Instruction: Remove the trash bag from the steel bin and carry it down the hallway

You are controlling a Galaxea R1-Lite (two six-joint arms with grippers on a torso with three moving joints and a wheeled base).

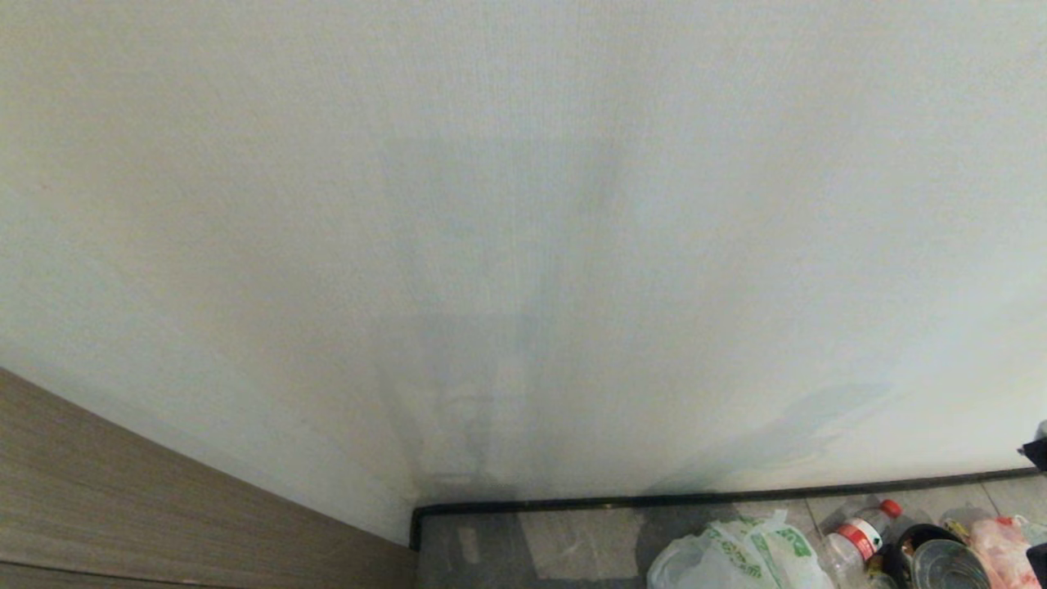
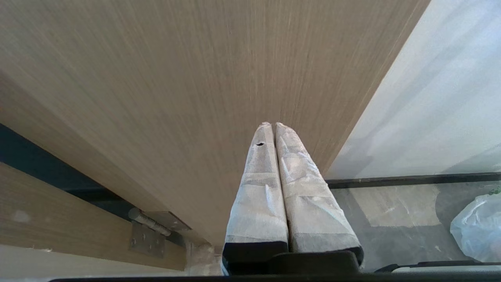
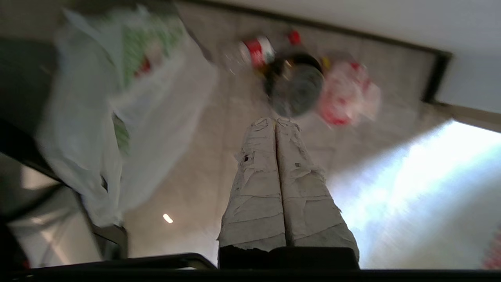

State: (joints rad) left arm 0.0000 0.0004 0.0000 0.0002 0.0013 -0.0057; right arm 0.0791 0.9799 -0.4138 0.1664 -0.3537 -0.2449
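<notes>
The trash bag (image 1: 736, 558), thin white plastic with green print and a bit of red showing through, lies on the glossy hallway floor (image 1: 572, 544) by the black skirting. It also shows in the right wrist view as the trash bag (image 3: 129, 102). My right gripper (image 3: 275, 121) hangs above the floor beside the bag, shut with nothing between its wrapped fingers and clear of the bag. My left gripper (image 2: 273, 124) is shut and empty, parked in front of a wooden door. The steel bin is out of view.
Past the bag lie a clear bottle with a red label (image 1: 859, 536), a black round tub with a grey inside (image 1: 941, 564) and a pinkish-red bag (image 1: 1002, 548). A white wall (image 1: 523, 245) stands straight ahead, and the wooden door (image 1: 123, 507) is at the left.
</notes>
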